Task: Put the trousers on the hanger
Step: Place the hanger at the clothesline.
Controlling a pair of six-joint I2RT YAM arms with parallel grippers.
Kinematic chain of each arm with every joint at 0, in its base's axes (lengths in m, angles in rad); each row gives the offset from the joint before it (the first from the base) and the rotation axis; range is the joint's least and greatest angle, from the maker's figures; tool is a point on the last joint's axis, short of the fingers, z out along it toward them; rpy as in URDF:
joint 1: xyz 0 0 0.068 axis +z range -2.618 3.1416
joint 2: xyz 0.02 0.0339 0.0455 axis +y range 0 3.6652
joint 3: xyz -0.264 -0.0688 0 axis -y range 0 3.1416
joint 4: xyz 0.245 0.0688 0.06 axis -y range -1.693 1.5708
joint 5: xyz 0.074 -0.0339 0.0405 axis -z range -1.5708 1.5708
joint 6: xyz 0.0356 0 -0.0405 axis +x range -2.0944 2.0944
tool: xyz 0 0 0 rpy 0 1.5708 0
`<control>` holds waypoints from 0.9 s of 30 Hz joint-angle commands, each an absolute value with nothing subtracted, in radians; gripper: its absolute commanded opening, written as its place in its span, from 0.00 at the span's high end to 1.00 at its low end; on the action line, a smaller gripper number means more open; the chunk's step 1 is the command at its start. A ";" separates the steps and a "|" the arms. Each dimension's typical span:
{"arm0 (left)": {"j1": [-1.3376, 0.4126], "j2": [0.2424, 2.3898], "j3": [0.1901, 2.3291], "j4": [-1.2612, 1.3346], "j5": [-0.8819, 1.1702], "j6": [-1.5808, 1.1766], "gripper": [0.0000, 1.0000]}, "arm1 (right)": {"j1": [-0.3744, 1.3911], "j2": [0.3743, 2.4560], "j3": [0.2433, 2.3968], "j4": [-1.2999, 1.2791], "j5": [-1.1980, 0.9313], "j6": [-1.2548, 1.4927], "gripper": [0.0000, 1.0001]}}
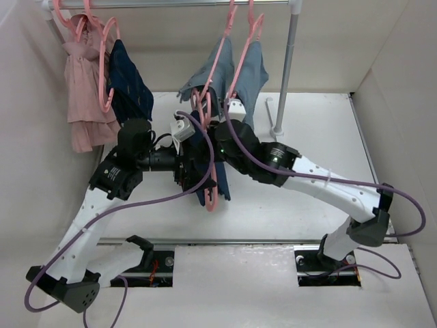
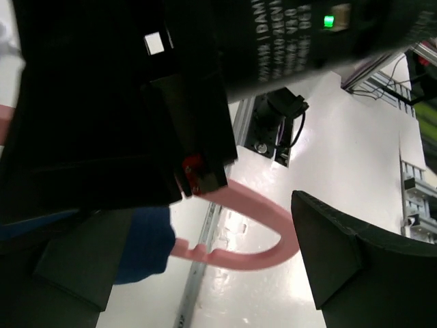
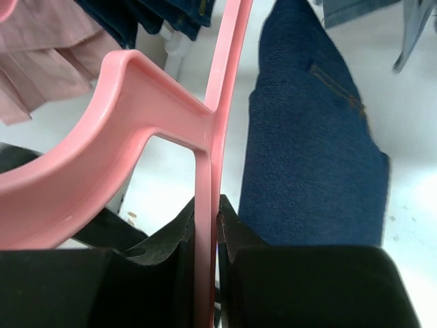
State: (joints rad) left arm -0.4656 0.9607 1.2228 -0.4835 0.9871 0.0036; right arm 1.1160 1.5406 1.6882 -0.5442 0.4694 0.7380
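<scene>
The hanger (image 3: 205, 137) is clamped by the right gripper (image 3: 217, 225) above the table's middle, so that the trousers (image 3: 307, 171) can hang from it. The left gripper (image 2: 205, 232) is spread wide beside them, and nothing is held in it.

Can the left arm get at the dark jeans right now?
Probably yes: the open left gripper sits right at the trousers, denim just inside its jaws, and the right gripper only pinches the hanger.
</scene>
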 commanded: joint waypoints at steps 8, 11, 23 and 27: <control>-0.474 0.959 1.203 -0.577 0.787 0.000 0.00 | 1.132 1.615 1.859 -0.290 0.572 0.735 1.00; -0.474 0.959 1.163 -0.537 0.787 -0.040 0.00 | 1.132 1.626 1.859 -0.267 0.583 0.735 1.00; -0.465 0.950 1.097 -0.517 0.758 -0.095 0.87 | 1.132 1.635 1.780 -0.221 0.572 0.845 1.00; -0.465 0.931 1.120 -0.548 0.713 -0.080 1.00 | 1.132 1.623 1.756 -0.210 0.563 0.856 1.00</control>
